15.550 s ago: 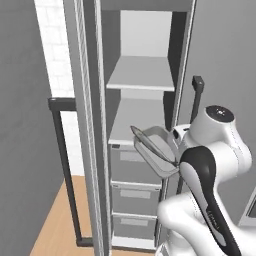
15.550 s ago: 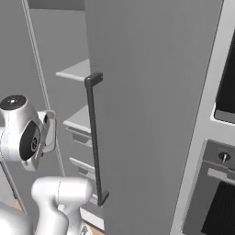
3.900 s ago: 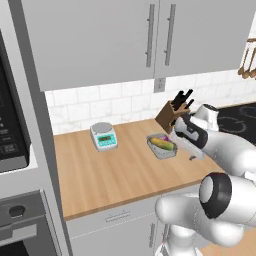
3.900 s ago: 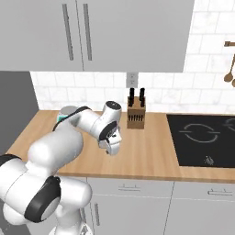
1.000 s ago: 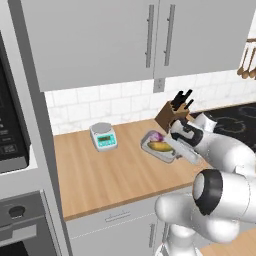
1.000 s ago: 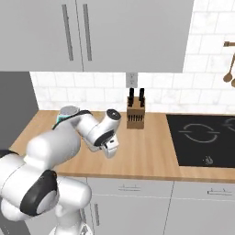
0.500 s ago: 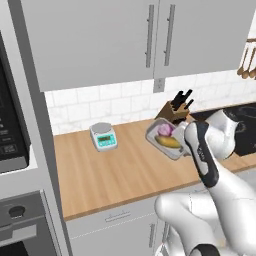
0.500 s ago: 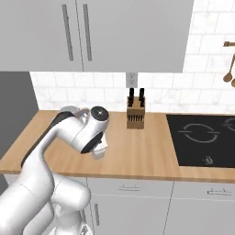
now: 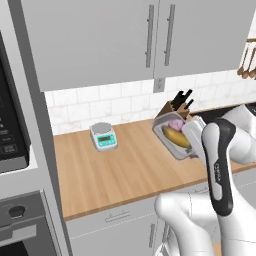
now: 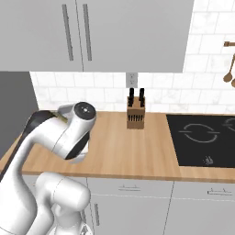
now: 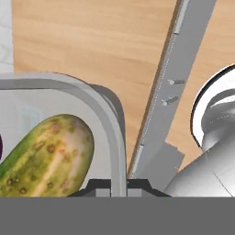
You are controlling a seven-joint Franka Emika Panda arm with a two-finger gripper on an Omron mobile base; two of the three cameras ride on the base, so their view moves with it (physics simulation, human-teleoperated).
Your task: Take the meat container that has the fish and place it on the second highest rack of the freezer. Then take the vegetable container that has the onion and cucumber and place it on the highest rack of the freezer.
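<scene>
The vegetable container (image 9: 172,145), a grey tray, hangs tilted above the wooden counter (image 9: 125,170) in front of the knife block. In it lie the yellow cucumber (image 9: 177,137) and the purple onion (image 9: 176,124). My gripper (image 9: 190,146) is shut on the tray's right rim. In the hand view, the gripper (image 11: 119,186) pinches the container's rim (image 11: 114,124) between its two dark fingertips (image 11: 98,186). The speckled cucumber (image 11: 46,149) rests just inside that rim, and a sliver of onion (image 11: 1,149) shows at the left edge. The freezer and the meat container with the fish are out of view.
A small kitchen scale (image 9: 104,136) stands at the back of the counter, left of the tray. The knife block (image 10: 135,113) sits against the tiled wall, with a black cooktop (image 10: 202,137) to its right. Grey wall cupboards (image 9: 125,40) hang overhead. An oven column (image 9: 20,165) stands at the left.
The tray has shifted slightly right. My arm has folded, so its elbow now stands up in the foreground.
</scene>
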